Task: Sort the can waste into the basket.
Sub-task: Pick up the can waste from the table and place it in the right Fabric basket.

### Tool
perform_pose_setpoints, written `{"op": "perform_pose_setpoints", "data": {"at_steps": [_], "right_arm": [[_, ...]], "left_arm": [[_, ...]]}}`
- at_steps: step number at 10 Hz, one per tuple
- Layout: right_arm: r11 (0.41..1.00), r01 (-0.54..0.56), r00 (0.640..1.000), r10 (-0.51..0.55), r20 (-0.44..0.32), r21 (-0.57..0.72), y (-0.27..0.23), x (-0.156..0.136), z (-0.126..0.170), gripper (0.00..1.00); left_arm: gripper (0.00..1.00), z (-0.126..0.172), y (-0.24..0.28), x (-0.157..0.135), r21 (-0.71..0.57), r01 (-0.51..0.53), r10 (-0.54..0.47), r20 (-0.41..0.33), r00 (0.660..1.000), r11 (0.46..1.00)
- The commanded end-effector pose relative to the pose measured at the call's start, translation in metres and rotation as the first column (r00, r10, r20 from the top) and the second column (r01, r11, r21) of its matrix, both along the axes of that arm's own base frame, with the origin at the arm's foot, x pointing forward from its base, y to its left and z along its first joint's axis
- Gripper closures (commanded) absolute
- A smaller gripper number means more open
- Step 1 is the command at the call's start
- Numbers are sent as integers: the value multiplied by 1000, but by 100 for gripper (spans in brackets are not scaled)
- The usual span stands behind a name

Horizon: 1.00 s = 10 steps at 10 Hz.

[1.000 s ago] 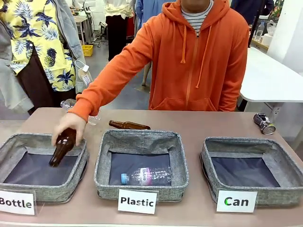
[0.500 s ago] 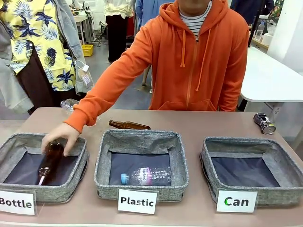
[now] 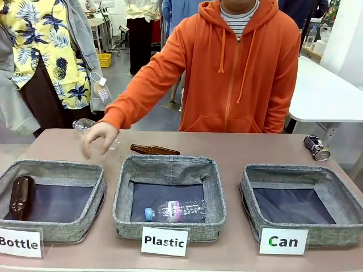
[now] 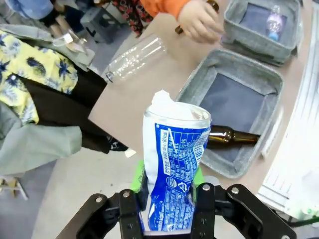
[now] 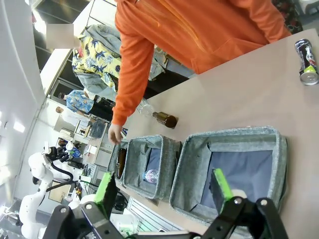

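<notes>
My left gripper (image 4: 169,188) is shut on the blue can with white print (image 4: 174,159), holding it upright above the floor beside the table's end. The dented silver-and-black can (image 3: 316,148) lies on the table's far right corner, behind the grey basket labelled "Can" (image 3: 283,169); nothing lies in that basket. In the right wrist view my right gripper (image 5: 163,188) stands open, with its green pads wide apart, short of the Can basket (image 5: 192,174). The dented can (image 5: 305,62) lies beyond it.
The "Bottle" basket (image 3: 57,165) holds a brown bottle (image 3: 21,197) and the "Plastic" basket (image 3: 170,162) a clear bottle (image 3: 174,211). Another brown bottle (image 3: 154,150) and a clear bottle (image 4: 134,57) lie on the table near the person's hand (image 3: 99,136).
The person's hand let go of the brown bottle in the Bottle basket and drew back to the table's far side. The bottle now lies at that basket's left wall.
</notes>
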State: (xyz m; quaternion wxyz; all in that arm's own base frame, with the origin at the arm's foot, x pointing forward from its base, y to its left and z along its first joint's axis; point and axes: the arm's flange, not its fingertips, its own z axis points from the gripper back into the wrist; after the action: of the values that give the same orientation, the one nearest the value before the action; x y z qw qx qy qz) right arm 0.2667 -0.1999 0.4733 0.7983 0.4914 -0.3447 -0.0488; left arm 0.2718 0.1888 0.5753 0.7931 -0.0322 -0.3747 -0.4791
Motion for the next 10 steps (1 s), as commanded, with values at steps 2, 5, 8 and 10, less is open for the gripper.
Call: {"op": "perform_pose_setpoints", "data": {"at_steps": [2, 5, 8, 10], "right_arm": [[1000, -3, 999, 3, 35, 1, -1, 2, 1, 0], [997, -17, 1000, 16, -22, -75, -21, -21, 20, 0], [961, 3, 998, -22, -66, -277, -87, -81, 35, 0], [957, 52, 998, -62, -25, -286, -127, -117, 31, 0]], "left_arm": [[60, 21, -75, 10, -89, -2, -1, -33, 999, 996], [60, 37, -243, 38, 38, 158, -159, 21, 987, 987], [60, 44, -437, 49, 49, 489, -490, 170, 855, 871], [60, 18, -570, 43, 36, 698, -696, 118, 708, 716]]}}
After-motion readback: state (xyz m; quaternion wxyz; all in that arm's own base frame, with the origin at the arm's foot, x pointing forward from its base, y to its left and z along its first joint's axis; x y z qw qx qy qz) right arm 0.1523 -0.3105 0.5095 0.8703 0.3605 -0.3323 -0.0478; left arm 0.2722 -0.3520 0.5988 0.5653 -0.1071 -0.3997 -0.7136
